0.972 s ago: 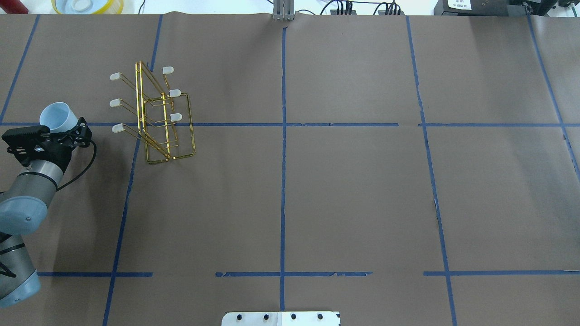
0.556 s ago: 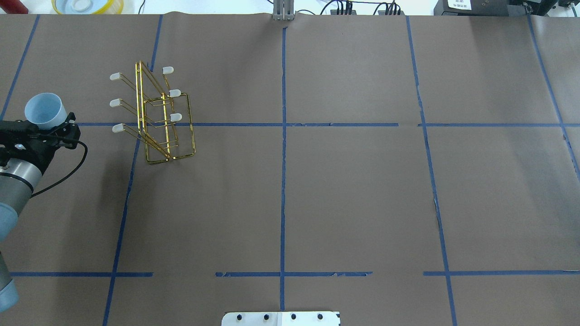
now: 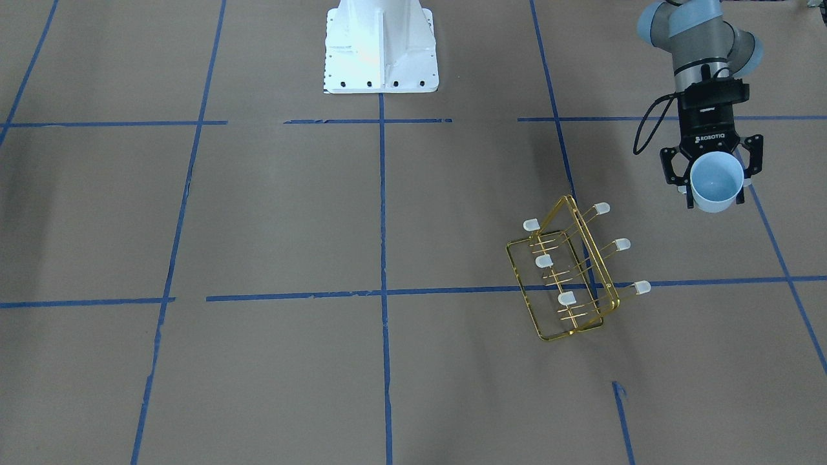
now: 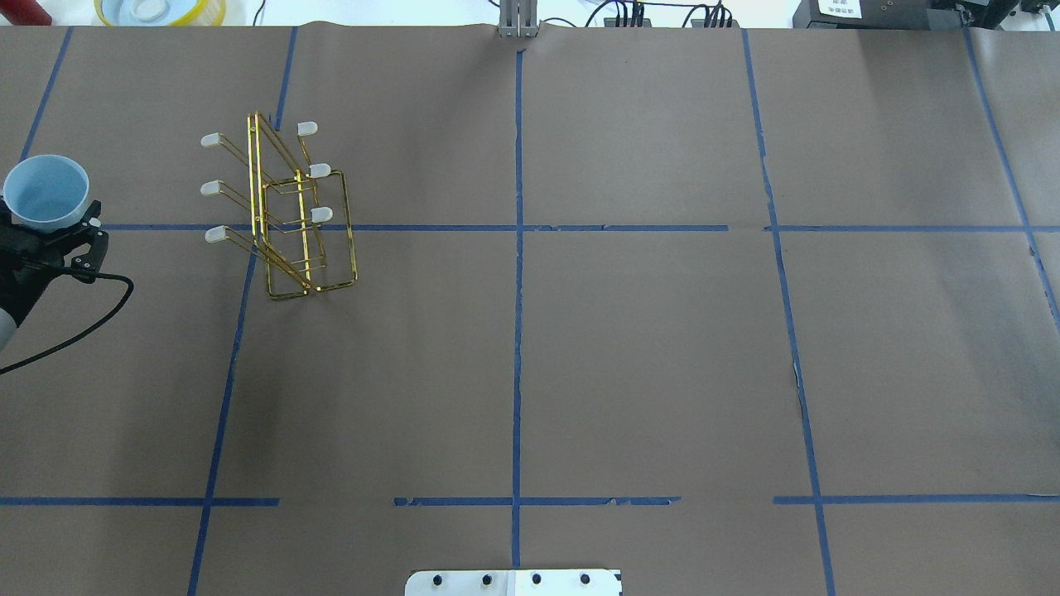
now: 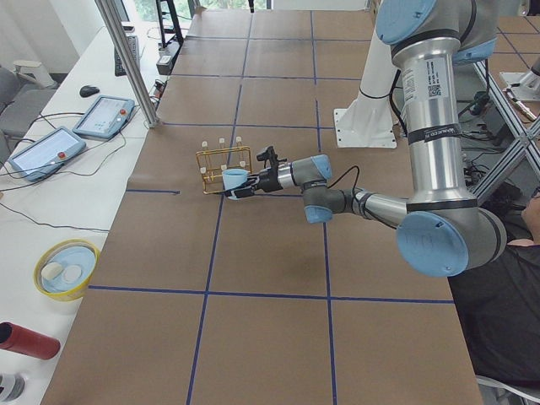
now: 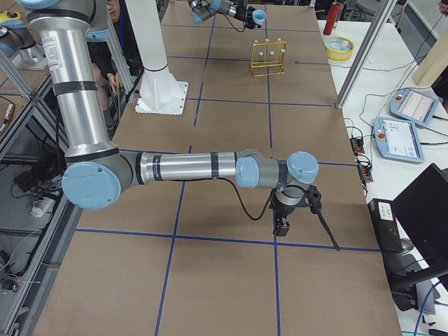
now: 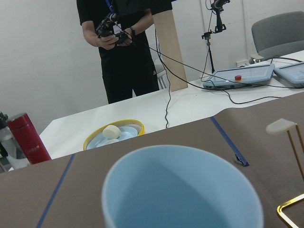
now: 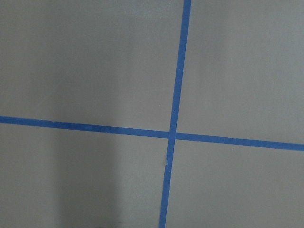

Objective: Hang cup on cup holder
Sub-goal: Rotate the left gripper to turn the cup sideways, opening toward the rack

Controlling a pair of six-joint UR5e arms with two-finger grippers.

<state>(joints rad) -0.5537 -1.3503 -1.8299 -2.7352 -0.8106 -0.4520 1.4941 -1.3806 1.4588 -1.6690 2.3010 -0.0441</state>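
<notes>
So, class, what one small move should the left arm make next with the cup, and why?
Probably roll the wrist to tip the mouth of the cup toward the capped prongs of the cup holder. The left fingers hold the cup mouth-up, apart from the holder, and an upright cup likely cannot slide onto a prong.

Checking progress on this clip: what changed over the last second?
The left gripper, shut on the cup, lifted it higher above the table, with little sideways movement. The cup's mouth also turned more toward the overhead camera. The cup holder stayed put, with nothing hung on it.
</notes>
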